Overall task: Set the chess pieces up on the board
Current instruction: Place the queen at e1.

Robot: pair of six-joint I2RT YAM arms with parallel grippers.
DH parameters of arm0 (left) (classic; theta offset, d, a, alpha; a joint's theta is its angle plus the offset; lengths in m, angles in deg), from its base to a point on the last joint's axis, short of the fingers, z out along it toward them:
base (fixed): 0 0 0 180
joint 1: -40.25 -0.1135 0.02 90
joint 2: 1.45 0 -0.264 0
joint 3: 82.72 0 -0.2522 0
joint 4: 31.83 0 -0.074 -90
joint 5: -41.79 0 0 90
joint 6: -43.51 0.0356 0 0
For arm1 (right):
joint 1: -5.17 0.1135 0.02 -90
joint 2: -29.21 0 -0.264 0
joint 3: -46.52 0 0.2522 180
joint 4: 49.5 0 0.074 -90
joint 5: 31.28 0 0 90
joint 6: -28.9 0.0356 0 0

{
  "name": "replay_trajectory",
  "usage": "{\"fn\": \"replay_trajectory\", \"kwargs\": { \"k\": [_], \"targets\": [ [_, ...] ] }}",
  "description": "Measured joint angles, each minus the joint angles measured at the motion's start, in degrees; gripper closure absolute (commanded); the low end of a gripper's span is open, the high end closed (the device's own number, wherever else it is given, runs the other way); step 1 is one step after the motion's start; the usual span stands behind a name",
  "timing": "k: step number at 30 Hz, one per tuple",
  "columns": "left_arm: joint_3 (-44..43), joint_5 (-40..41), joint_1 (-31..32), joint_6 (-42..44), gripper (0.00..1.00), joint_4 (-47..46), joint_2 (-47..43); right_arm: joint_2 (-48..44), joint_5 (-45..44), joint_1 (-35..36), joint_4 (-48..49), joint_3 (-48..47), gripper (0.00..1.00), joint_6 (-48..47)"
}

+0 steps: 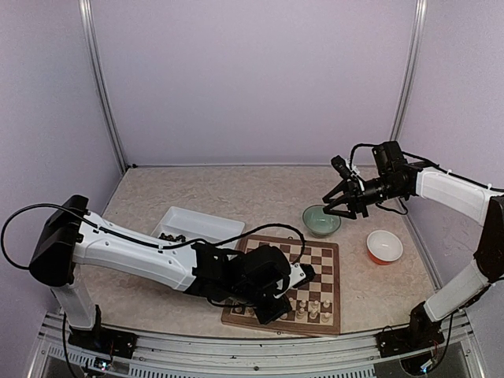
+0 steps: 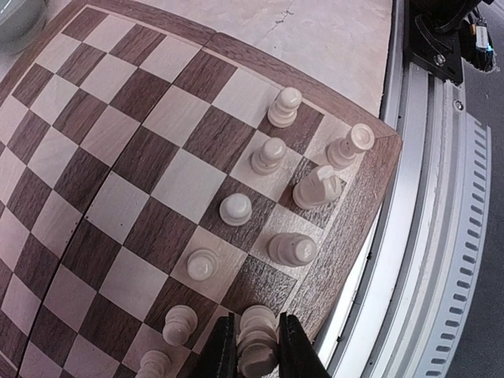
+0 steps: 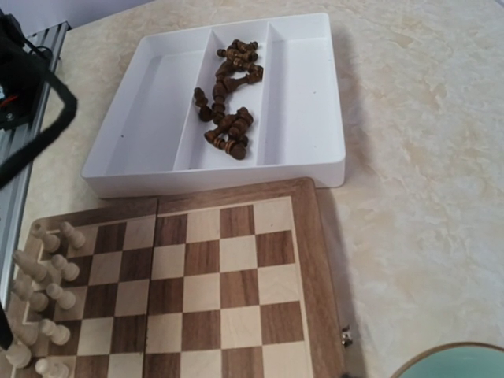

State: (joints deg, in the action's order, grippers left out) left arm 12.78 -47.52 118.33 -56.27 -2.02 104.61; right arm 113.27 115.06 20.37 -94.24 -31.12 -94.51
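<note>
- A ribbed aluminium rail (image 2: pixel 429 236) runs along the near edge of the table, just beside the board's brown rim.
- The left gripper (image 2: pixel 256 332) is low over the near row of the flat wooden chessboard with tan and dark brown checks (image 2: pixel 142 157). Its two black fingers (image 2: pixel 224 353) are clamped on either side of a cream-white carved chess piece (image 2: pixel 257 346). The piece's base is hidden between them, so I cannot tell whether it touches the wood.
- The other cream-white chess pieces (image 2: pixel 235 209) stand upright in two rows along that near edge, spread from corner to corner, about one to a square. A knight (image 2: pixel 318 187) is among those of the outer row.
- The rest of the chessboard is bare squares. The left arm's white and black body lies across its near-left part in the overhead view.
- Just beside the board's far-left edge sits a white rectangular plastic tray with three compartments (image 3: pixel 307 102). The dark brown chess pieces (image 3: pixel 226 98) lie in a loose heap in its middle compartment — none of them is on the board.
- Off the board's far-right corner is a pale green ceramic bowl (image 1: pixel 313 214). To its right, apart from it, is a small orange bowl with a white inside (image 1: pixel 384 257).
- The right gripper (image 1: pixel 340 206) hangs above the green bowl's far side, well apart from the chessboard. Its fingers are spread — nothing shows between them.
- All of this rests on a beige speckled tabletop (image 1: pixel 236 197).
</note>
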Motion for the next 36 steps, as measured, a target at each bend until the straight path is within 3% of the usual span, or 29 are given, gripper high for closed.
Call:
{"fn": "replay_trajectory", "kwargs": {
  "k": [22,36],
  "targets": [
    [-2.67,-1.97,0.02,1.14,0.85,0.02,1.9,0.0,0.0,0.0,0.0,0.0,0.53,-0.2],
    [-3.69,-1.49,0.02,1.29,0.71,0.2,2.99,0.0,0.0,0.0,0.0,0.0,0.53,-0.2]
  ]
}}
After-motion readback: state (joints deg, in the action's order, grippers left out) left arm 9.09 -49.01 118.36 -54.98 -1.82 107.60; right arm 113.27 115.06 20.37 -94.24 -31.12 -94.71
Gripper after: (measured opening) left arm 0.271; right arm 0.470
